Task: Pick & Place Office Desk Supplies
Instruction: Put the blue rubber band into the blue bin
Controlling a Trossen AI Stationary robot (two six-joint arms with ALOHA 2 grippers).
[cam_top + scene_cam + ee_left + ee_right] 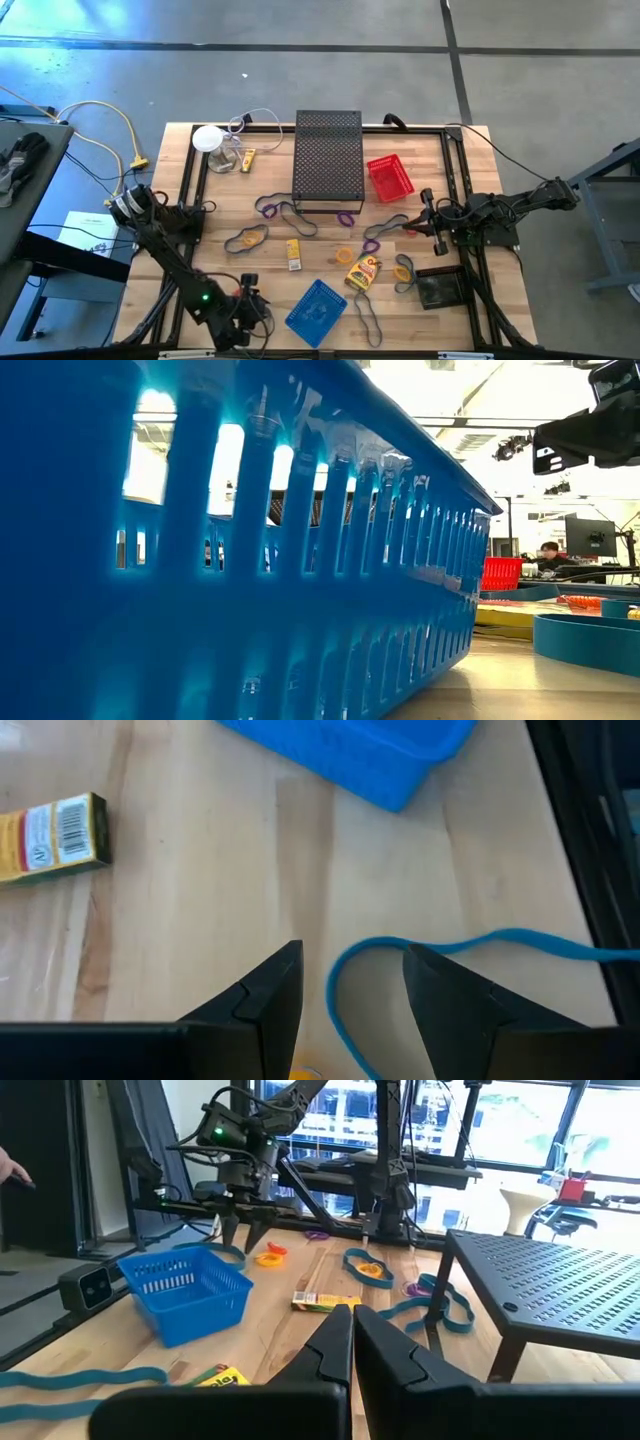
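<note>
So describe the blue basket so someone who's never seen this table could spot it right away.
Start at the tall black mesh stand at the middle back of the wooden table. Come straight toward the front edge: the blue basket sits there, turned at an angle. The red basket is a lookalike, but lies beside the stand.

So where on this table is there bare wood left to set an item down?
Bare patches: the near-left stretch between the teal band and the blue basket, and the far-right corner beyond the red basket. Crowded: the middle strip in front of the black mesh stand, strewn with bands and packets, up to the right tool.
</note>
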